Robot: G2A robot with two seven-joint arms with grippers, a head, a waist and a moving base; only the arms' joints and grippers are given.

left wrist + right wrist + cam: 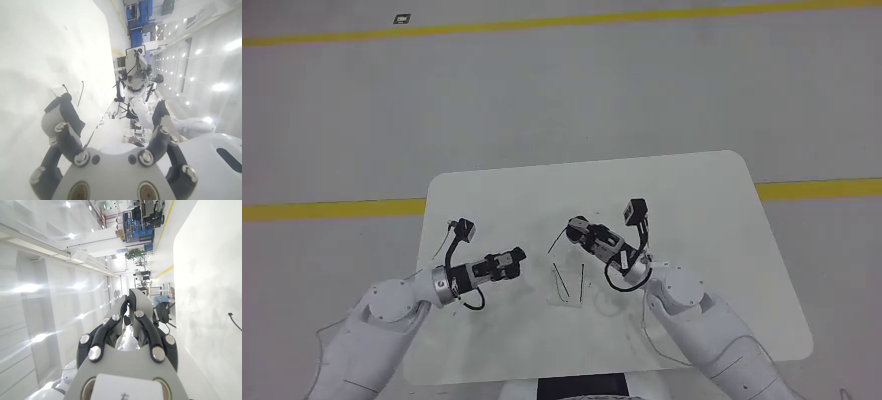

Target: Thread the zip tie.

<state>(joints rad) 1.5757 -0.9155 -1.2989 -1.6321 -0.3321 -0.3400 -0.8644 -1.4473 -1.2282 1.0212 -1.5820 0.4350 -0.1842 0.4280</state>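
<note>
Left fingers [66, 111] are spread wide apart, gripping nothing, above the white worktop [692, 200]. Right fingers [132, 302] are pressed together; a thin dark strand [558, 240] at their tip is too fine to identify. Two zip ties [560, 282] lie side by side between the arms, long axes running near-to-far.

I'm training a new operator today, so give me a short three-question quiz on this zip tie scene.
1. True or false: the left gripper is open.
2. Where do the zip ties lie? A: on the table. B: on the floor. C: in a bin.
3. Fill in the blank: the right gripper is ___.
Key: 1 true; 2 A; 3 shut.
</note>
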